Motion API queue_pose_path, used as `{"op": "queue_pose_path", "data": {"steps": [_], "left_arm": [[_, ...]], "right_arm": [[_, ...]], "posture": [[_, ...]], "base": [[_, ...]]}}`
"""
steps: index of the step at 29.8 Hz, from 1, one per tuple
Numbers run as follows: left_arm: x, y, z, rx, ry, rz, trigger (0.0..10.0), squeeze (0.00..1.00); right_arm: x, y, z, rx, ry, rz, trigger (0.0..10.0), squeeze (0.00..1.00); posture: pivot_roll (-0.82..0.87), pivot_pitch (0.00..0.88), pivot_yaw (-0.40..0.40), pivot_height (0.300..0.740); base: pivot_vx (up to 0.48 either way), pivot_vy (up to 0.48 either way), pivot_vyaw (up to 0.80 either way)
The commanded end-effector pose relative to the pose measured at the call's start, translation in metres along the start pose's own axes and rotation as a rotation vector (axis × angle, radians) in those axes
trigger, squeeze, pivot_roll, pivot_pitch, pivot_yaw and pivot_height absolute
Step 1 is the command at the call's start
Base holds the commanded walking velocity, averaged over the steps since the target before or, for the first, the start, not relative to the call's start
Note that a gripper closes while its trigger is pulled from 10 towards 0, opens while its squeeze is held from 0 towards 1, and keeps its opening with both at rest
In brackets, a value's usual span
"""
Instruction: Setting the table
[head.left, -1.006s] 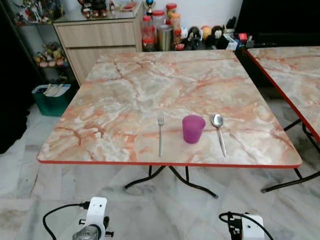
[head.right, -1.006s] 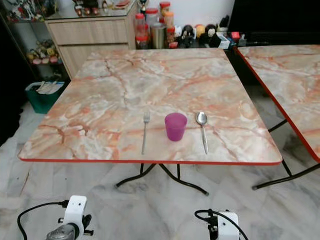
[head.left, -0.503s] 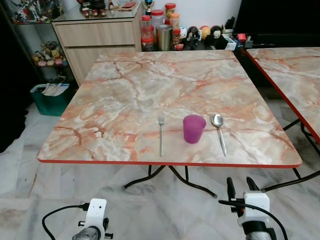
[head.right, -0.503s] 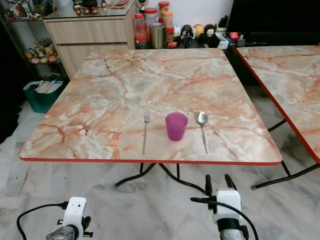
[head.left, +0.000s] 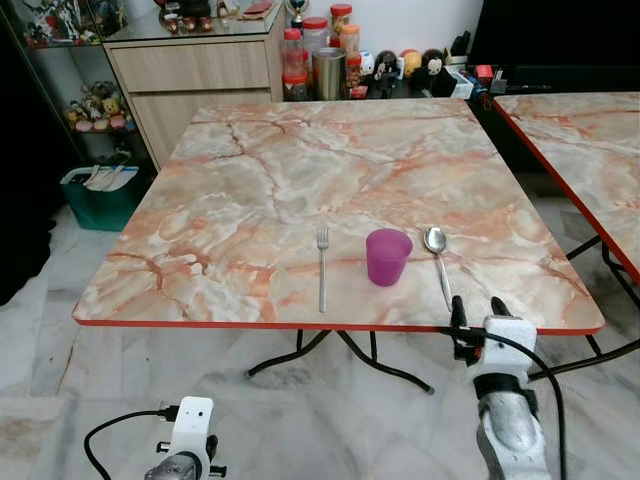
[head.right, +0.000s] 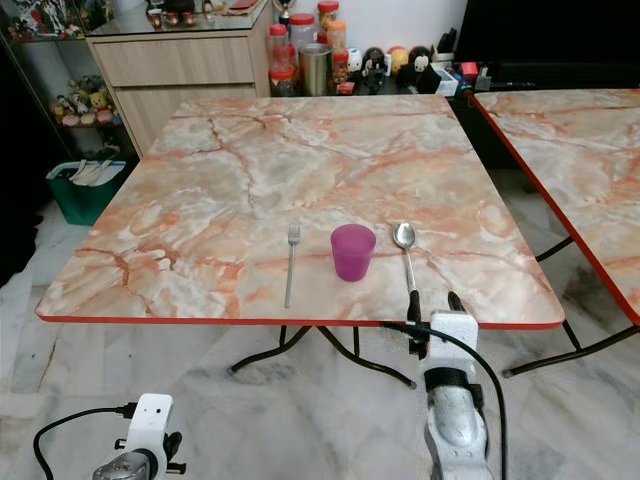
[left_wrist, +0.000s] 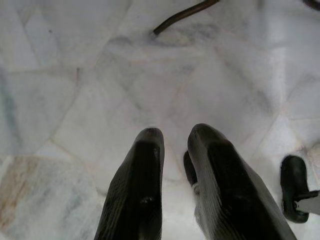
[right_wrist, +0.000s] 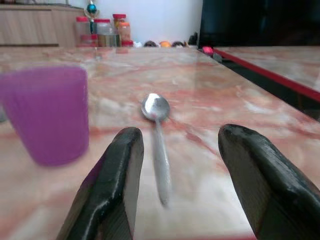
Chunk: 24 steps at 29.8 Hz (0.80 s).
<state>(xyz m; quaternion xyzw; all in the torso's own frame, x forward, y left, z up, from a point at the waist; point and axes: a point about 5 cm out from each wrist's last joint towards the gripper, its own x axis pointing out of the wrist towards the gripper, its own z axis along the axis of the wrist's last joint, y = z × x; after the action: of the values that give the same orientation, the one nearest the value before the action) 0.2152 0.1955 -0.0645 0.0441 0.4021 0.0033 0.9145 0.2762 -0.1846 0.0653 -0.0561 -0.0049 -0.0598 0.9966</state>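
Reaching my right hand (head.left: 474, 309) up to the near edge of the worktop (head.left: 260, 190), I have it level with the handle end of the spoon (head.left: 437, 262). Its two black fingers (right_wrist: 116, 180) are spread wide apart and hold nothing; in the right wrist view the spoon's handle points into the gap between them, and its bowl lies farther off.

The purple cup (head.left: 387, 256) serves as my landmark. It stands upright on the marble-patterned worktop, not far from the near red edge. The spoon lies just beside the cup on its right, apart from it, bowl toward the far side. The fork (head.left: 321, 266) lies on the cup's left, a little farther off, tines toward the far side. Both run roughly parallel to each other.

My left hand (left_wrist: 172, 142) hangs low over the pale marble floor (head.left: 120, 400), well below and to the left of the cup. Its fingers stand only slightly apart and grip nothing.

Far beyond the cup, past the worktop's back edge, jars (head.left: 305, 60) and small figures stand beside a wooden cabinet (head.left: 190, 80). A second worktop (head.left: 590, 150) stands off to the cup's right.
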Motion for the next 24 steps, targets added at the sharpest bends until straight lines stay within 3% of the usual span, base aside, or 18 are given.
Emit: {"op": "queue_pose_path", "data": {"steps": [1, 3, 9, 18, 24], "left_arm": [[0.0, 0.003, 0.0, -0.003, 0.003, 0.016, 10.0, 0.0], [0.0, 0.004, 0.0, -0.01, 0.0, 0.021, 10.0, 0.0], [0.0, 0.004, -0.001, -0.013, 0.004, 0.022, 10.0, 0.0], [0.0, 0.003, -0.001, -0.01, 0.004, 0.018, 10.0, 0.0], [0.0, 0.003, 0.001, -0.012, -0.001, 0.015, 10.0, 0.0]], "right_arm": [[0.005, 0.007, 0.0, 0.011, 0.019, 0.007, 10.0, 0.0], [0.012, 0.02, 0.006, 0.036, 0.011, 0.037, 10.0, 0.0], [0.015, 0.027, 0.008, 0.047, 0.01, 0.052, 10.0, 0.0], [0.017, 0.023, 0.009, 0.055, 0.007, 0.028, 10.0, 0.0], [0.02, 0.018, 0.017, 0.065, -0.049, 0.009, 10.0, 0.0]], "posture": [[-0.04, 0.0, 0.031, 0.736], [-0.04, 0.0, 0.026, 0.736], [-0.04, 0.0, 0.028, 0.736], [-0.04, 0.0, 0.031, 0.736], [-0.04, 0.0, 0.031, 0.736]], "base": [[0.0, 0.0, 0.0], [0.261, 0.0, 0.0], [0.269, 0.0, 0.0], [0.273, 0.0, 0.0], [0.272, 0.0, -0.48]]}}
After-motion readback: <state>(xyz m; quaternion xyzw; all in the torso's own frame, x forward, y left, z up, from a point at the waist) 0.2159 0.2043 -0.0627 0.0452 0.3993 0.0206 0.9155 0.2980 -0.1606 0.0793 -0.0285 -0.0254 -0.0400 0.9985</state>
